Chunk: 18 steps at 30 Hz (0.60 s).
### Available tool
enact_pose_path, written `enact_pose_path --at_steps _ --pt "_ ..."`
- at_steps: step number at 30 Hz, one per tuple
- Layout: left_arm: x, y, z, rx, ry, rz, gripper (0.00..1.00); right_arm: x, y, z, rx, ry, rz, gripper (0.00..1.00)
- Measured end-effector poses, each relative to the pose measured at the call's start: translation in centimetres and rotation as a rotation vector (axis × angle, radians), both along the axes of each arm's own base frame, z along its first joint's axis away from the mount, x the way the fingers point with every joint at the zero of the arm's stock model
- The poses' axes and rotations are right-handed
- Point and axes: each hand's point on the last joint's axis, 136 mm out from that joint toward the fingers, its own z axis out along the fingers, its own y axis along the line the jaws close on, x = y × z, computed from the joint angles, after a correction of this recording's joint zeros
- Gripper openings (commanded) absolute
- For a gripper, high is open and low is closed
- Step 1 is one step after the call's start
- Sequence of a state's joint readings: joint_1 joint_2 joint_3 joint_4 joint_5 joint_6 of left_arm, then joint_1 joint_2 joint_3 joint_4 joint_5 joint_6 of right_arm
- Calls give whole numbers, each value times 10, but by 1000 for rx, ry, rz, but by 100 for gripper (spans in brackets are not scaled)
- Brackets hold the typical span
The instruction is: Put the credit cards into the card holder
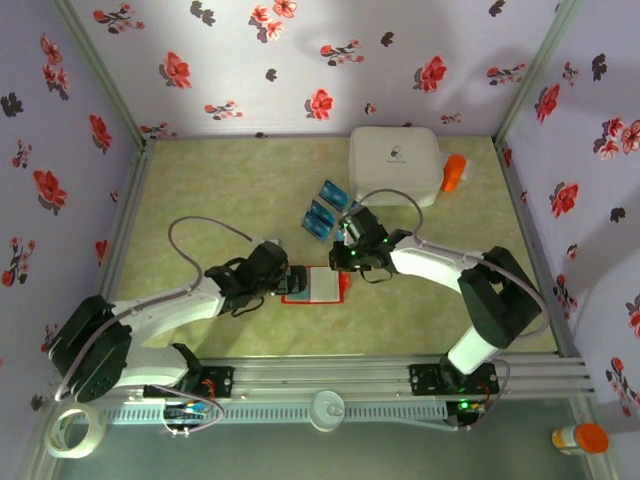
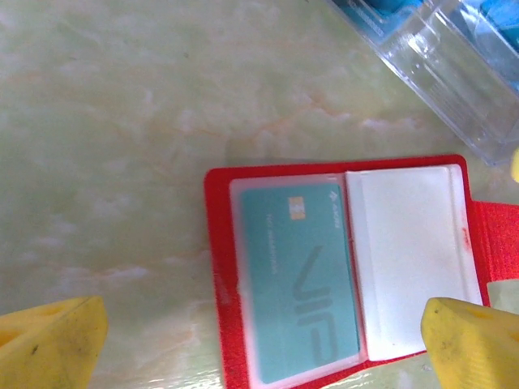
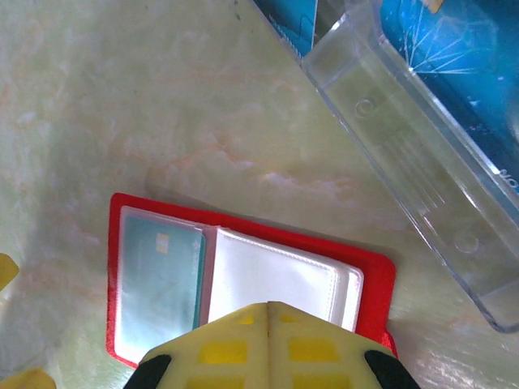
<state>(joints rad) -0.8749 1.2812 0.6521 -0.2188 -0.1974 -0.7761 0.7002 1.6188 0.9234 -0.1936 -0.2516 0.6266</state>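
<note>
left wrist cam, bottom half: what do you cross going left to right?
yellow finger → card holder red edge → teal card in its sleeve → empty white pocket → other yellow finger

The card holder (image 1: 316,286) lies open on the table (image 1: 200,200), towards the front and about in the middle. It is between the two grippers: the left gripper (image 1: 291,278) is at its left edge and the right gripper (image 1: 346,260) over its right rear corner. One card (image 2: 298,279) sits inside a pocket of the holder, the left one in both wrist views. Behind the holder the other cards (image 1: 325,210) lie together with a case (image 3: 422,138); in it or under it, I cannot tell. Further behind, at the rear of the table, stands a box (image 1: 395,160), and a small object (image 1: 455,172) is just to its right.
</note>
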Motion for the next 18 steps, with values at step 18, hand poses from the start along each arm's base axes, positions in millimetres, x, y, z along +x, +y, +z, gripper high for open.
enact_pose_path --at_steps 18 --pt "-6 -18 -26 44 40 -42 100 -4 0 -36 -61 73 29 0"
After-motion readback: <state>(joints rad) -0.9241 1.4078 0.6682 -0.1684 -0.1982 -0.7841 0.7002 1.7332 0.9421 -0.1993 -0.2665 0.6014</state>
